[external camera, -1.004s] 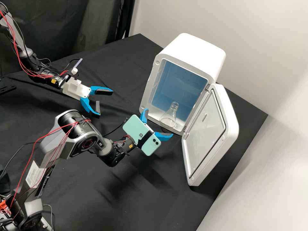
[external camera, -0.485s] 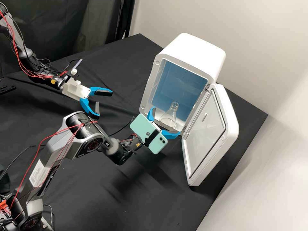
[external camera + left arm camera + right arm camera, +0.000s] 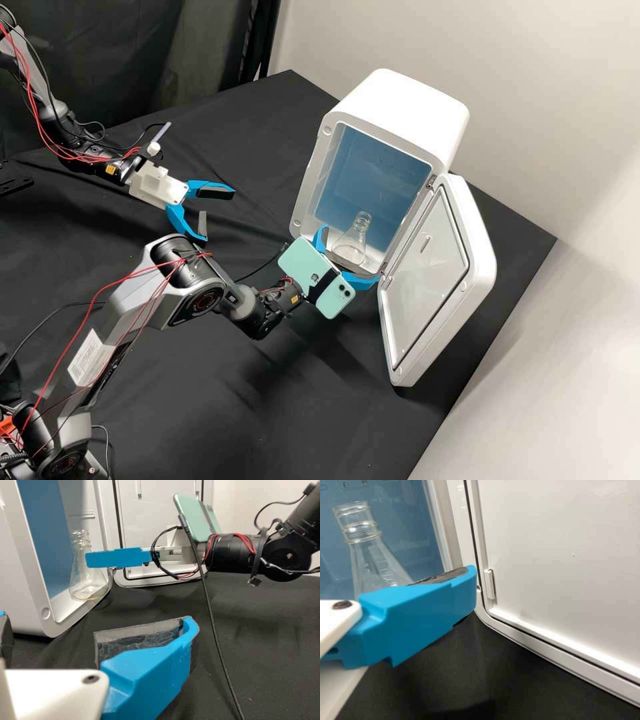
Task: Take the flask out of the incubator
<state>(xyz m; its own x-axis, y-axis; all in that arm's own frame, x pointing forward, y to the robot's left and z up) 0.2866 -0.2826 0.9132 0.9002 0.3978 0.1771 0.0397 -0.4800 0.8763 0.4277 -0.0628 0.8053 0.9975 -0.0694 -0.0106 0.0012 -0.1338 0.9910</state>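
The right gripper (image 3: 347, 259) has come closer to the incubator (image 3: 400, 110), open wide and, it seems, on both sides of the flask (image 3: 353, 239), which stands upright inside near the front edge.

**Flask standing inside the open incubator**

A clear, uncapped conical glass flask (image 3: 351, 241) is standing upright on the incubator's floor, close to the front lip. The white incubator (image 3: 400, 110), blue-lined inside, is sitting with its door (image 3: 437, 280) hanging wide open.
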